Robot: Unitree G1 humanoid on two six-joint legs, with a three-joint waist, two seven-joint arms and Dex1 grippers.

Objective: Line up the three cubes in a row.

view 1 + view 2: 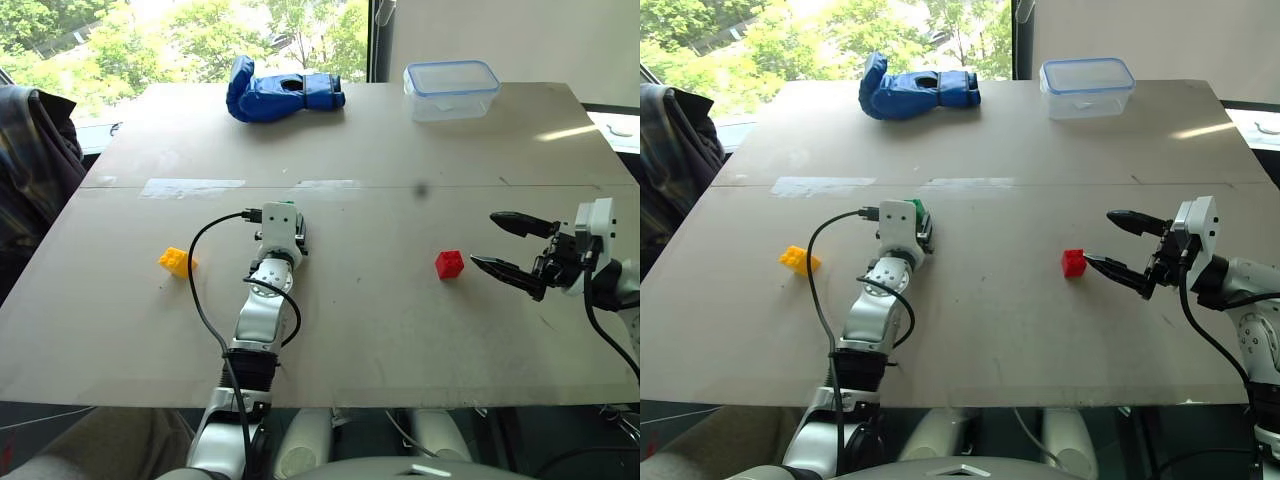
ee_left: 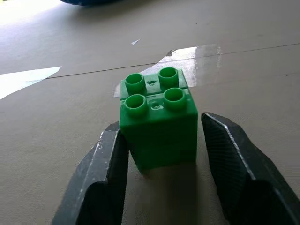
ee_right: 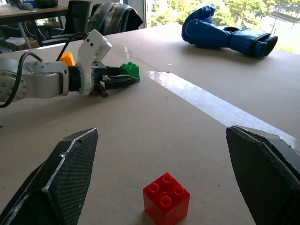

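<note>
The left fingers (image 2: 101,178) sit on either side of the green cube (image 2: 158,123), drawn in on it; one finger presses its side, while a thin gap shows at the other. The cube stands upright on the desk (image 1: 400,330) with its four studs up, right next to a strip of clear tape (image 1: 195,187) stuck across the desk's seam. From the head camera, the left gripper (image 1: 292,228) lies low over the middle of the desk, pointing away from the robot, with the green cube just peeking past its white housing.

The right fingers (image 3: 56,183) are spread wide and hold nothing. The red cube (image 3: 166,198) rests on the desk between them and slightly ahead, apart from both. In the head views the right gripper (image 1: 512,248) hovers at the desk's right side, pointing left toward the red cube (image 1: 450,264), whose near tip is close but not touching.

The yellow cube (image 1: 177,261) sits alone on the left part of the desk, well apart from the left arm. So the three cubes are spread across the desk, with green farther back than the other two.

At the far edge lie a blue glove (image 1: 282,92) and, to its right, a clear plastic container (image 1: 451,89) with its lid on.
</note>
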